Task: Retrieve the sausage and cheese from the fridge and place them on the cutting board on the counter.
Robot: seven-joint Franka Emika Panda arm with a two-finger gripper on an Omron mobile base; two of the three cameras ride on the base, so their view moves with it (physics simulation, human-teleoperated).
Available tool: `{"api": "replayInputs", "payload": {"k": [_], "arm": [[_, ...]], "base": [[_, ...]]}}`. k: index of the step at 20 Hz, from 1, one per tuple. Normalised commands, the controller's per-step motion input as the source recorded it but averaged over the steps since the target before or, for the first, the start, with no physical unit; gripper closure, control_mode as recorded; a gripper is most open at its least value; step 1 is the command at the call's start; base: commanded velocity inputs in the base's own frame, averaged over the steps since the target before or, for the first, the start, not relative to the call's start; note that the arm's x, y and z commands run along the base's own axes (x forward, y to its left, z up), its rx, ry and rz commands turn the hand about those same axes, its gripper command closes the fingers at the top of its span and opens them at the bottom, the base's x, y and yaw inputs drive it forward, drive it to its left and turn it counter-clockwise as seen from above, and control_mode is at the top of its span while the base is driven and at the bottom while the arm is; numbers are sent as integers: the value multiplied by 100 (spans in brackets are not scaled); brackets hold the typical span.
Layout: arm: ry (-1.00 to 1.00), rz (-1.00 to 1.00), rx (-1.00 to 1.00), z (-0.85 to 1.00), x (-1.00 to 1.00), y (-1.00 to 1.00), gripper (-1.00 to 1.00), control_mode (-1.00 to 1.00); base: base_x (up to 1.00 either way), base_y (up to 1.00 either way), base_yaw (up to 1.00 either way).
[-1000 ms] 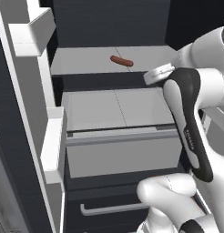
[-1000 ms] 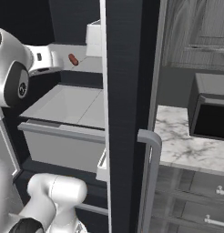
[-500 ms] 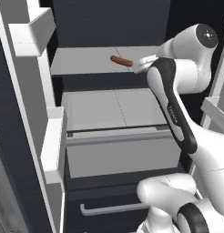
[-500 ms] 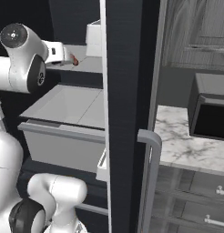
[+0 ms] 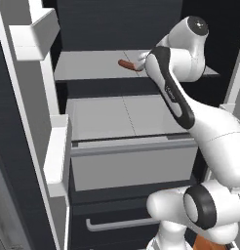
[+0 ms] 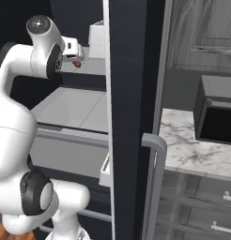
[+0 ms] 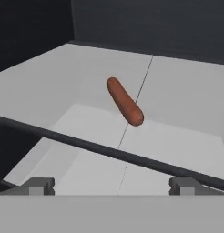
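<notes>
The sausage (image 7: 125,101), a reddish-brown link, lies alone on the pale grey upper shelf (image 5: 88,66) of the open fridge (image 6: 131,93). In the left base view the sausage (image 5: 126,64) sits just left of my wrist. In the right base view the sausage (image 6: 77,64) shows just below my hand. My gripper (image 7: 111,185) is open with nothing between its tips. It hovers a short way in front of the sausage without touching it. The counter (image 6: 192,145) is right of the fridge door. The cheese and the cutting board are out of view.
A thin dark bar (image 7: 109,152) crosses the hand view between my fingertips and the sausage. Below the shelf sits a grey drawer box (image 5: 131,161). White door bins (image 5: 58,156) line the left door. A grey door handle (image 6: 155,178) and a dark box (image 6: 216,117) are at right.
My arm has swung left and deeper into the fridge, bringing the hand close to the sausage. The gripper has stayed open and the sausage has not moved.
</notes>
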Motion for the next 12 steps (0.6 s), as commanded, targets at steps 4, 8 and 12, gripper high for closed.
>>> {"api": "replayInputs", "payload": {"k": [4,8,12], "arm": [[7,0,0,-24,77,9,-100,-100],[7,0,0,-33,58,25,-100,-100],[2,0,0,-8,59,15,-100,-100]], "base": [[0,0,0],[0,0,0],[0,0,0]]}}
